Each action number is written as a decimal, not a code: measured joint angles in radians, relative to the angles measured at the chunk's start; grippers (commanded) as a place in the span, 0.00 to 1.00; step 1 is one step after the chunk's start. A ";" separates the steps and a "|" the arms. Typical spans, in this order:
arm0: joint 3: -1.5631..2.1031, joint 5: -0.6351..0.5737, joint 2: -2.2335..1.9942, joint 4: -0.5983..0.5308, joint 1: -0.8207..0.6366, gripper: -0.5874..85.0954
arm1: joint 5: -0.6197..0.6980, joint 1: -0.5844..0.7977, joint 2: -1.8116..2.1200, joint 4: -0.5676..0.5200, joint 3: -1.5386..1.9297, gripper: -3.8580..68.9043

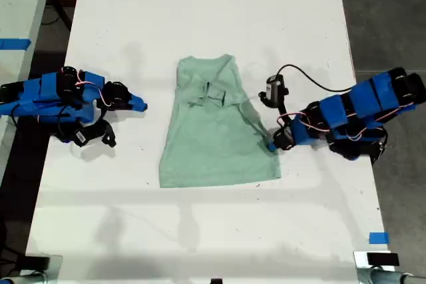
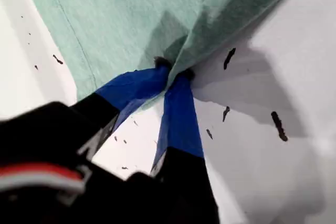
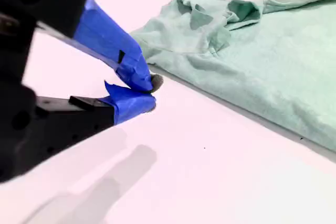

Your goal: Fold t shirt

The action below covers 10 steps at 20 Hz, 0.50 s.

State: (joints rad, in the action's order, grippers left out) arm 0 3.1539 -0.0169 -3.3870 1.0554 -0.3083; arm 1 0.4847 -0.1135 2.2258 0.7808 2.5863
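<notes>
T shirt (image 1: 216, 128) lies flat mid-worktop, pale mint green, sleeves already tucked in over the chest. Long axis runs far-to-near in the exterior view: bunched collar end points to the far edge, wider hem toward the near edge.

Step in hand, as I read it: a side fold. First gripper (image 2: 174, 71) sits at the shirt's edge on the exterior view's right, about two-thirds of the way down toward the hem, jaws pressed together on a fold of cloth. In the first wrist view the fabric rises off the worktop (image 1: 200, 18) from the pinch, casting a shadow, so that edge is lifted a bit.

Next move likely calls for carrying the pinched edge up and across toward the exterior view's left, keeping the grip firm so the thin cloth doesn't slip, then laying it flat.

Second gripper (image 3: 149, 92) is parked on the exterior view's left, well apart from the shirt, tips aimed at it. Jaws fully shut, holding nothing.

Blue tape marks near the worktop's edges, a black cable looped by the first arm.
</notes>
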 measured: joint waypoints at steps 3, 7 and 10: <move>0.000 0.000 0.000 0.000 0.005 0.01 | 0.012 -0.012 0.000 0.187 -0.118 0.07; 0.000 0.000 -0.025 0.003 0.006 0.01 | 0.037 -0.012 -0.196 0.543 -0.617 0.07; 0.000 0.000 -0.032 0.009 0.006 0.01 | 0.041 -0.008 -0.465 0.518 -0.930 0.07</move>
State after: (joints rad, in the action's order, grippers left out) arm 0 3.1539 -0.0169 -3.4192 1.0646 -0.3022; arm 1 0.5262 -0.1212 1.7610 1.2993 1.6567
